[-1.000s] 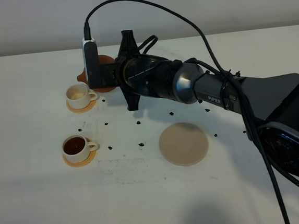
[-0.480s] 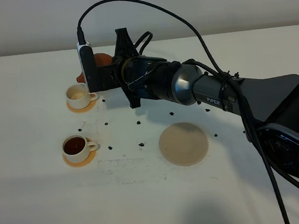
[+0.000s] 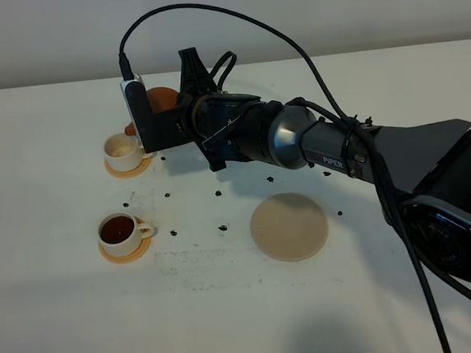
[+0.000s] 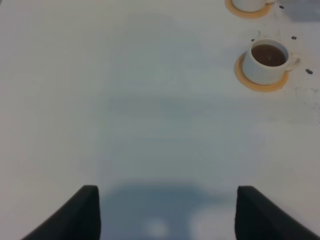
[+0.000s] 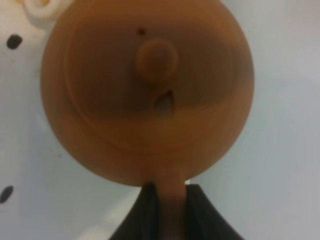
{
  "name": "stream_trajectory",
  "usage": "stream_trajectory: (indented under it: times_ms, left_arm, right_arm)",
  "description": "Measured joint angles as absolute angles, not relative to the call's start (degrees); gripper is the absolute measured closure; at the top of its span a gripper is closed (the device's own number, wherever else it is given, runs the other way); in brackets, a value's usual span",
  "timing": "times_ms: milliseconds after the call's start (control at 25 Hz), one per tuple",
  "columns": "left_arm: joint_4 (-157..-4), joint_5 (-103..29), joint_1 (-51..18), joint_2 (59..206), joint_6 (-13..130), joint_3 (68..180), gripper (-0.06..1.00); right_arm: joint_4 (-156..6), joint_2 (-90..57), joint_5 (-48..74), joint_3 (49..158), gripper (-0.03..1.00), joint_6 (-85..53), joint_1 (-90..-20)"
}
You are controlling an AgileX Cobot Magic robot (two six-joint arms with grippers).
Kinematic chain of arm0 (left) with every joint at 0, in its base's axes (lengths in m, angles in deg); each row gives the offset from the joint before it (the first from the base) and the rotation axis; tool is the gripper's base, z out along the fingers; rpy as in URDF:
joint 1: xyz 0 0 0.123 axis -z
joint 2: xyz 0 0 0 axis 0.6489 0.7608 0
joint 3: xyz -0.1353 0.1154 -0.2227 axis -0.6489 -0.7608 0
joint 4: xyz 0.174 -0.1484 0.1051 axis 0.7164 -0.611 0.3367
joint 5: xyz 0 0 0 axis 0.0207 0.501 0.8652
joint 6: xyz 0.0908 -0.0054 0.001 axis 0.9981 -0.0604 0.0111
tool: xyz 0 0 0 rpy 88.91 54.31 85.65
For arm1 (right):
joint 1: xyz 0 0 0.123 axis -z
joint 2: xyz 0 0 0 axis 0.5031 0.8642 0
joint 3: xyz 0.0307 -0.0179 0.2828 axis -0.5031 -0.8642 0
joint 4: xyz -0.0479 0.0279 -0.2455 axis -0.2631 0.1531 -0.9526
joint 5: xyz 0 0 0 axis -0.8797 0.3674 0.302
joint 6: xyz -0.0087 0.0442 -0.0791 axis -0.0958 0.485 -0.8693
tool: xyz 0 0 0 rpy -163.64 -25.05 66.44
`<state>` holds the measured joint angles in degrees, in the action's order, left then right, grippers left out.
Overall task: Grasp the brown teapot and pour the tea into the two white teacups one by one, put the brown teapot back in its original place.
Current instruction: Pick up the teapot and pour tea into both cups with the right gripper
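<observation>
The brown teapot [image 3: 159,98] hangs tilted above the table at the far left, mostly hidden behind the right wrist, its spout over the far white teacup [image 3: 123,151]. In the right wrist view the teapot [image 5: 147,95] is seen lid-on, and my right gripper [image 5: 169,194] is shut on its handle. The far teacup looks pale inside. The near teacup [image 3: 118,230] [image 4: 269,59] holds dark tea on its orange coaster. The beige disc [image 3: 289,226] lies bare at the table's middle. My left gripper [image 4: 167,215] is open over bare table.
Small black specks [image 3: 222,226] are scattered over the white table [image 3: 231,309] between the cups and the disc. The right arm [image 3: 324,148] and its cable stretch across the middle from the right. The far coaster's edge [image 4: 248,9] shows in the left wrist view.
The right wrist has rolled and tilted further, dipping the teapot's spout lower over the far cup. The cups, the disc and the left gripper have not moved.
</observation>
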<state>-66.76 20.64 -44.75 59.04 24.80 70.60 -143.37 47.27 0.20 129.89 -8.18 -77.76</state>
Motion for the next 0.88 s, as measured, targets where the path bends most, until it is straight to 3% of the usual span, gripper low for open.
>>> stream_trajectory:
  times_ms: [880]
  left_arm:
    - [-66.76,20.64,-44.75,59.04,24.80,70.60,0.40]
  right_arm:
    - [-149.63,47.27,0.16,129.89,0.87,-8.18,-77.81]
